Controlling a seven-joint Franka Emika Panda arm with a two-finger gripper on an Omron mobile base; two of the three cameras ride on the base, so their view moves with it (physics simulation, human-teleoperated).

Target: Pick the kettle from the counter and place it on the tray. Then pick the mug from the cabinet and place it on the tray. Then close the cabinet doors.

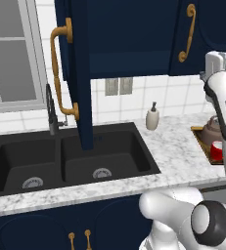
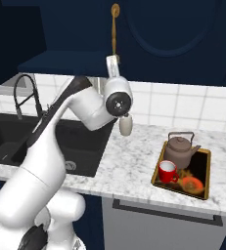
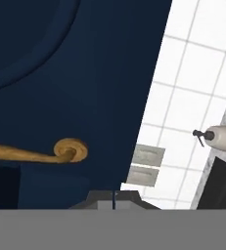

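The grey-brown kettle [image 2: 179, 149] stands on the golden-rimmed tray [image 2: 183, 189] at the right of the marble counter [image 2: 129, 161]. The red mug [image 2: 167, 172] sits upright on the tray in front of it. They also show as kettle [image 1: 212, 128], mug [image 1: 216, 150] and tray [image 1: 200, 138]. The navy cabinet [image 1: 129, 44] has its left door [image 1: 81, 88] swung out over the sink and its right door [image 2: 173, 34] flat shut. My gripper [image 2: 112, 57] is raised against the right door, just below its brass handle [image 2: 115, 29]. Its fingertips [image 3: 113, 200] are shut together with nothing between them.
A black double sink [image 1: 70, 161] with a dark faucet [image 1: 51, 110] lies left of the arm. A white soap dispenser [image 1: 152, 118] stands against the tiled wall. Beside the mug, an orange pattern shows on the tray. The open door's handle [image 1: 59, 73] juts toward the window.
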